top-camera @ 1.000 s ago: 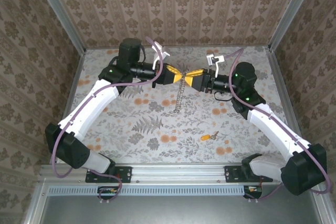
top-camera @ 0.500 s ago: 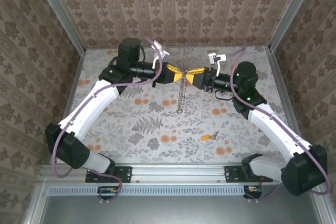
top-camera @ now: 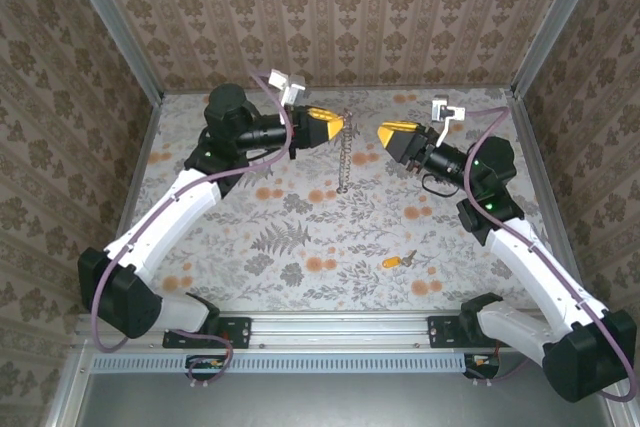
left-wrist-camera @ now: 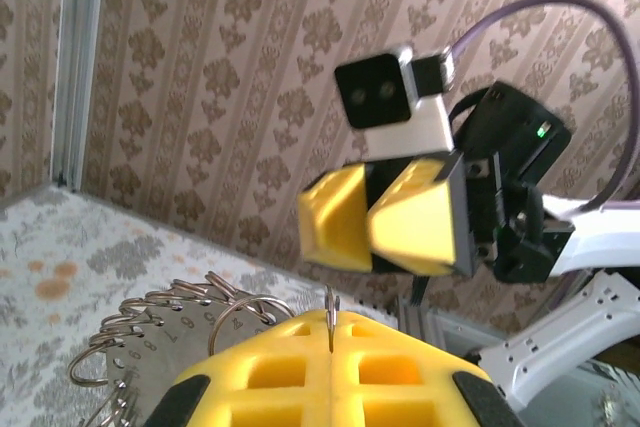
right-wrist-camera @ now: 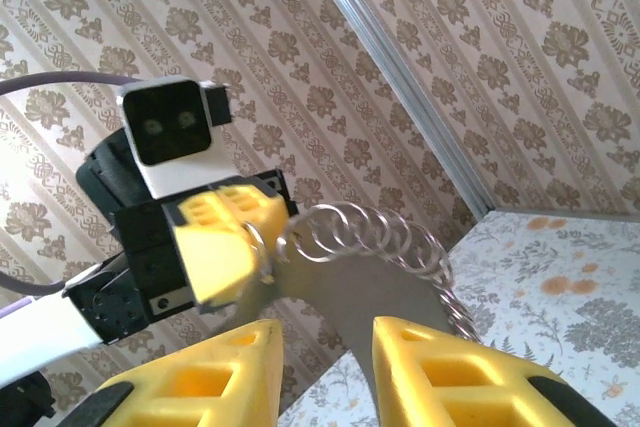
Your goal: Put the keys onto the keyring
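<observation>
Keys meant one tiny key with an orange-yellow head and short silvery blade (top-camera: 398,261). In the top external view it lay flat on the flower-printed table (top-camera: 250,277), toward the near edge and right of the middle. Its long axis ran roughly along that edge. The keyring, a flat grey numbered strip edged with small wire rings (top-camera: 345,152), hung straight down near the far edge from the left gripper (top-camera: 338,124), which was clenched on its top end. The right gripper (top-camera: 386,133) stood just beside the keyring without touching it. The key lay on the right arm's side, so that arm was judged the nearer to fetch it.

In the left wrist view, the left gripper's yellow pads (left-wrist-camera: 400,377) were pressed together with a wire ring pinched between them. The keyring (left-wrist-camera: 170,332) bunched at their left, and the right gripper (left-wrist-camera: 385,222) faced them.

In the right wrist view, the right gripper (right-wrist-camera: 325,367) had its jaws parted around nothing. Beyond it, the keyring (right-wrist-camera: 375,237) looped from the left gripper (right-wrist-camera: 235,247).
</observation>
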{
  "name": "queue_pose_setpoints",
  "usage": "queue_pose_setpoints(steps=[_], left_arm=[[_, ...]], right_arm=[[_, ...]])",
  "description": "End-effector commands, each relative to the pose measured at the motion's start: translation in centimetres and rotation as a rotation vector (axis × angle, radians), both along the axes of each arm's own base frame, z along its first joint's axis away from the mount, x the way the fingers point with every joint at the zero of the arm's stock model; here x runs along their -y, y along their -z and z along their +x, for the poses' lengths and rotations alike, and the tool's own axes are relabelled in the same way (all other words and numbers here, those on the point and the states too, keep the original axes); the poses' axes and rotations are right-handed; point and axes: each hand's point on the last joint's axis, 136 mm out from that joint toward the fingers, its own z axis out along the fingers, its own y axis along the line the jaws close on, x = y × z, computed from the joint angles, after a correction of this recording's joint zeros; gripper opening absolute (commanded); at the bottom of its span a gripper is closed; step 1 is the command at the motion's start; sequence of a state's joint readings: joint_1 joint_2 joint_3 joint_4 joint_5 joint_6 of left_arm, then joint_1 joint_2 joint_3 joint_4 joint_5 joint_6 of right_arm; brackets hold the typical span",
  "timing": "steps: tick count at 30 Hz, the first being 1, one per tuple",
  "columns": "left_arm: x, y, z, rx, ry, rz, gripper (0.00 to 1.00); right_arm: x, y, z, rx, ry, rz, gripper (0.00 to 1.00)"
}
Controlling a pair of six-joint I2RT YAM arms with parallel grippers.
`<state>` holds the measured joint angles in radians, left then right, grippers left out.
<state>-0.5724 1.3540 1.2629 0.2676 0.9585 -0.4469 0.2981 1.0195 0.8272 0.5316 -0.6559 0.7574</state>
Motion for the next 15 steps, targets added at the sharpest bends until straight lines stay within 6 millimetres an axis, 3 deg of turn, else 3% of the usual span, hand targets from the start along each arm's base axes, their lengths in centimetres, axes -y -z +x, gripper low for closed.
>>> queue_pose_setpoints(steps=[1,9,15], left_arm=[[-0.5,-3.3,-1.2,0.047,-0.023,-0.091,0.0],[-0.4,-4.2,-1.7,0.052,-0.055,-0.113,0.0],[-0.1,-3.6,-1.4,0.059,-0.076,-0.107,0.0]], right_arm=[[0.2,-1.3,0.0,0.026,0.001,0.058,0.3],[-0.5,-2.2,-0.3,0.045,-0.048,0.085,0.28],[-1.8,-3.5,-1.3,0.085,-0.115,0.094,0.29]])
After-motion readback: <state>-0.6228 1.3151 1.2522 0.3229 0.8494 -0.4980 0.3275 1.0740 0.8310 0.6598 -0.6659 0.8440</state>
